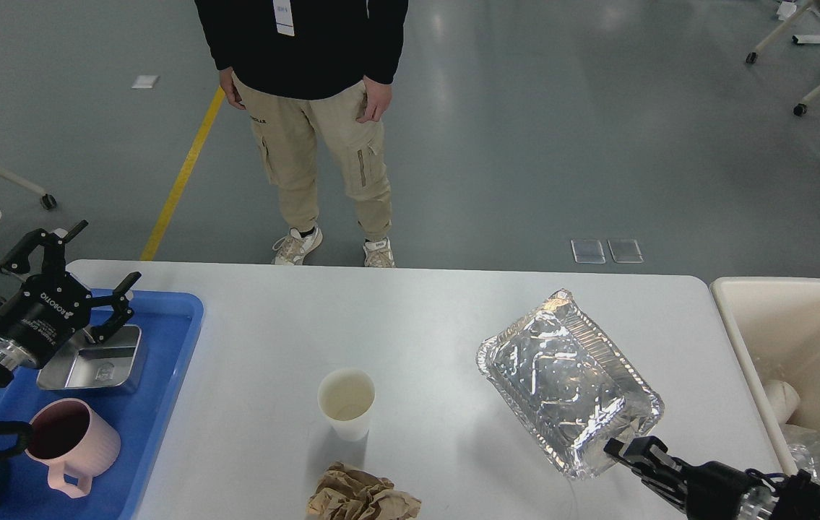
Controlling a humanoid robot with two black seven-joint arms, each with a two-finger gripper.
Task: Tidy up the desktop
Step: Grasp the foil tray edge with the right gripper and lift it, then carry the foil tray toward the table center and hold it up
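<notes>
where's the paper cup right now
In the head view the paper cup stands upright near the middle of the desktop, just behind the crumpled brown paper and left of the foil tray.

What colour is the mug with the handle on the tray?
The mug is pale pink with a darker inside, seen in the head view on the blue tray.

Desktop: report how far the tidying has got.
Done: mug and steel dish sit in the blue tray. In hand: right end effector grips the foil pan, held above the desktop. Left on the desktop: paper cup, crumpled paper.
</notes>
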